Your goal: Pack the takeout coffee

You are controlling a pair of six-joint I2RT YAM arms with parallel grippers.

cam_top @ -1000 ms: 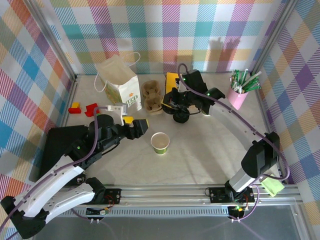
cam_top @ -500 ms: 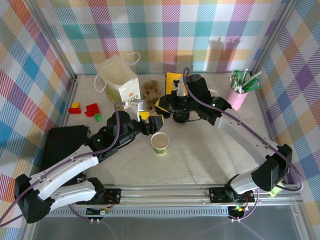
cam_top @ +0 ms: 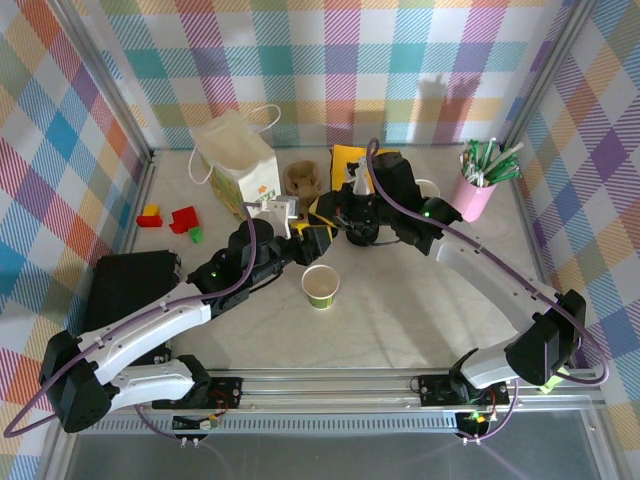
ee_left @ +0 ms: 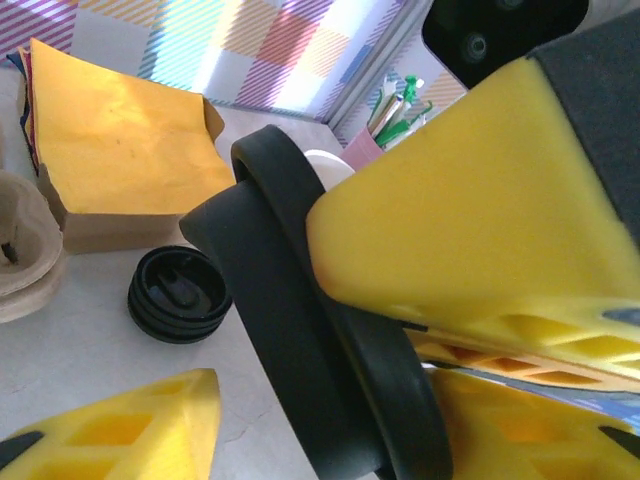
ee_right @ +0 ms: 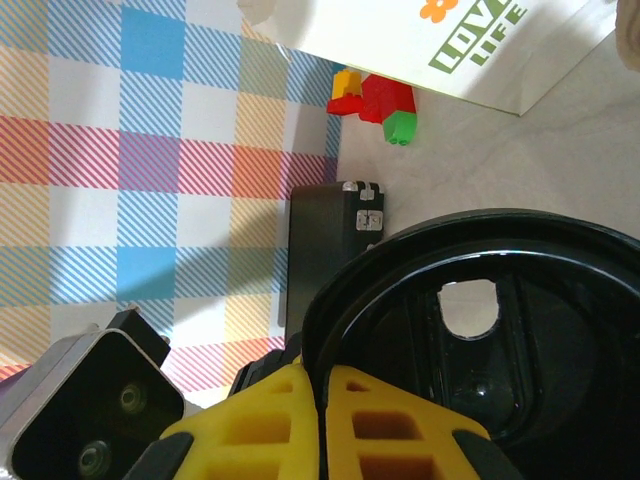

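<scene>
Right tool (ee_right: 318, 385) (arm arched leftward) pinches the black lid (ee_right: 480, 330); outstretched left tool (cam_top: 319, 239) straddles it, apart.

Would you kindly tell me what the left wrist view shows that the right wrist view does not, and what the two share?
Left wrist view: a flat yellow paper pile, a short stack of black lids and a pink cup of green straws.
Right wrist view: a white paper bag with green lettering and small red, yellow and green toy blocks.
Both: the round black plastic lid, gripped at its rim by the right hand.
</scene>
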